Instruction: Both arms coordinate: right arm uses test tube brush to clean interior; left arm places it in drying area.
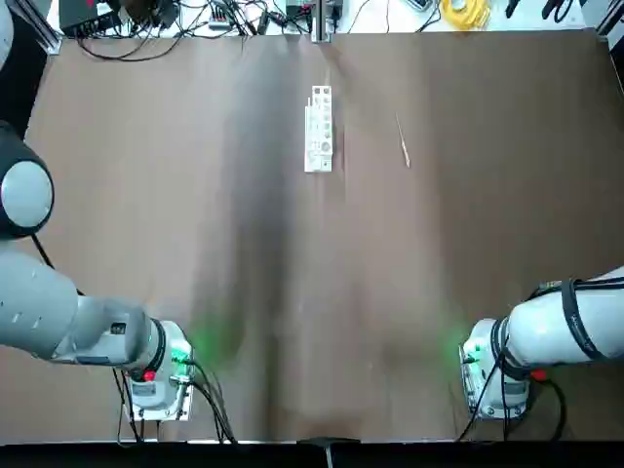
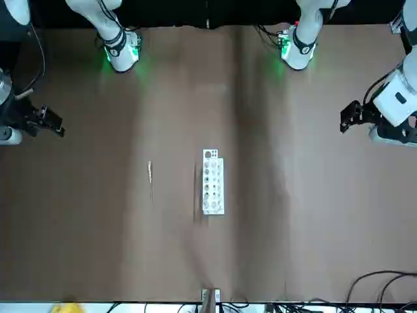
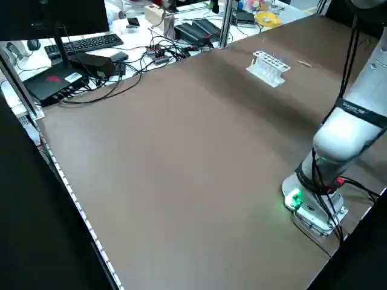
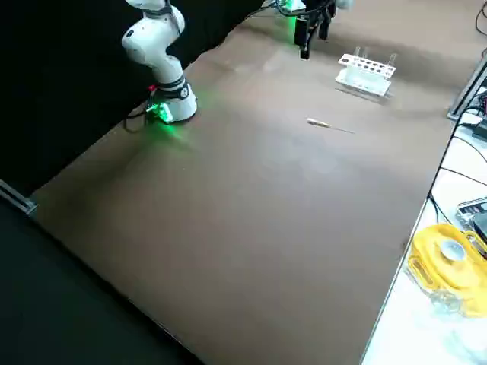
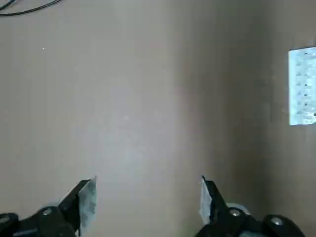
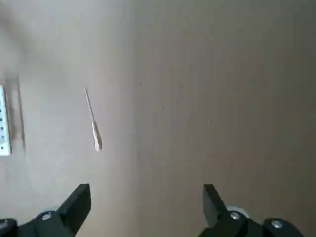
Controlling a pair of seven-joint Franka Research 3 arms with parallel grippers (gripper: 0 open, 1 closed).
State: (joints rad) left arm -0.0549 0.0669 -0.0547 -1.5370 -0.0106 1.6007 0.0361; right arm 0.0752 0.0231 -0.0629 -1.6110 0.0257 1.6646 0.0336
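With both my right gripper (image 6: 143, 207) and left gripper (image 5: 147, 200) spread wide and empty, the test tube brush (image 1: 403, 143) lies flat right of the drying rack (image 1: 319, 130), so its needle-thin stick risks slipping from my pinch.

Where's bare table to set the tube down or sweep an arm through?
Bare table runs from both arm bases up to the white rack, and along both side edges. The only tight strip lies between the rack and the brush on the rack's right. Beyond the far edge, cables crowd.
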